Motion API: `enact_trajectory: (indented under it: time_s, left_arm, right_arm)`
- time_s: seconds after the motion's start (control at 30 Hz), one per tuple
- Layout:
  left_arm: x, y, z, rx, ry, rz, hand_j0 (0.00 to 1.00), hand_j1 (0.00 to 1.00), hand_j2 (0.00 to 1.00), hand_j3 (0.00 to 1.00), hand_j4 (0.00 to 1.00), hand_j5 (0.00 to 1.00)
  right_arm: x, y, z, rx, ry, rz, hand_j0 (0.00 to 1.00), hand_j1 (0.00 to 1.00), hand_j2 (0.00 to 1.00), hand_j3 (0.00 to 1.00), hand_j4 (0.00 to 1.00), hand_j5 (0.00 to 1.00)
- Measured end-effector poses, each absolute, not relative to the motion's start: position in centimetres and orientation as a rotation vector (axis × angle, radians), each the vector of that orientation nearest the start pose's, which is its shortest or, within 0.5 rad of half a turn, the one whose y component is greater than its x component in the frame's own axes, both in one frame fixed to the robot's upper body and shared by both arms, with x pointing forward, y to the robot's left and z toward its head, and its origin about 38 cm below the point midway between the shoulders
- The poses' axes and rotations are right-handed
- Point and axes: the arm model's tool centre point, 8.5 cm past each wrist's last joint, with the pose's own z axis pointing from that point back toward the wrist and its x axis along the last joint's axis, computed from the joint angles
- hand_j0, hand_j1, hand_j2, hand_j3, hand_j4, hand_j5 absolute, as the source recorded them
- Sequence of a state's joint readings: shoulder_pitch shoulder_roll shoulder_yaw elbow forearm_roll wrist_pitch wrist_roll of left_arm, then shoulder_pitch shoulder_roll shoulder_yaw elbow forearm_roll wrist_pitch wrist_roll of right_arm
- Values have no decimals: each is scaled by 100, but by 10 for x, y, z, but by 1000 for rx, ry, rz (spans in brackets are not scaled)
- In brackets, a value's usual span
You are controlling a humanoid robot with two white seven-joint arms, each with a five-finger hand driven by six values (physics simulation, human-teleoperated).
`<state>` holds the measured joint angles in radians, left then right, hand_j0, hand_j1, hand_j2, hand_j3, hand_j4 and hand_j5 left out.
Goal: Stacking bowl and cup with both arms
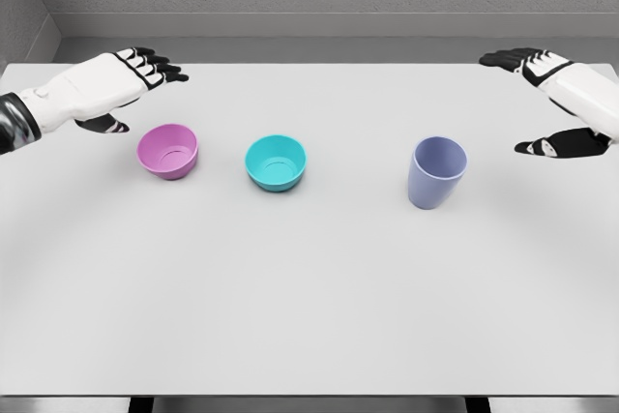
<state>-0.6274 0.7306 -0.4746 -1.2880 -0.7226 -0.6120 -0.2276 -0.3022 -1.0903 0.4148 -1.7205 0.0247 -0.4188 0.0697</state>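
Observation:
Three vessels stand upright in a row on the white table (pixel 309 297). A pink bowl (pixel 168 150) is at the left, a teal bowl (pixel 276 162) sits in the middle, and a lavender cup (pixel 436 172) is at the right. My left hand (pixel 135 84) hovers just behind and left of the pink bowl, fingers spread, holding nothing. Over at the far right edge, my right hand (pixel 546 94) hangs apart from the cup, fingers also spread and empty.
A grey wall runs behind the table's far edge. The table's front edge lies at the bottom of the view.

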Motion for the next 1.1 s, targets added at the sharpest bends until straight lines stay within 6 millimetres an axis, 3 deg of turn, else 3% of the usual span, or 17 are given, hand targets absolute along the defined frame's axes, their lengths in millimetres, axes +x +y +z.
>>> enact_trajectory:
  time_s: [0.17,0.5,0.73,0.9,1.1]
  left_arm:
    - [469,332,218,784,-1489,-1966,100,100,100,100,100,100]
    - [474,341,198,669,-1229,-2059,100,100,100,100,100,100]
    - [492,328,191,620,-1176,-2079,100,100,100,100,100,100]
    - [491,321,172,570,-1130,-2110,100,100,100,100,100,100]
    - [491,316,167,553,-1129,-2115,100,100,100,100,100,100]
  right_arm:
    - [374,-361,273,-469,-1792,1486,100,100,100,100,100,100]
    - [371,-362,282,-485,-1792,1512,100,100,100,100,100,100]
    - [371,-363,283,-489,-1794,1510,100,100,100,100,100,100]
    - [371,-364,282,-490,-1791,1508,100,100,100,100,100,100]
    - [371,-366,280,-492,-1779,1503,100,100,100,100,100,100]
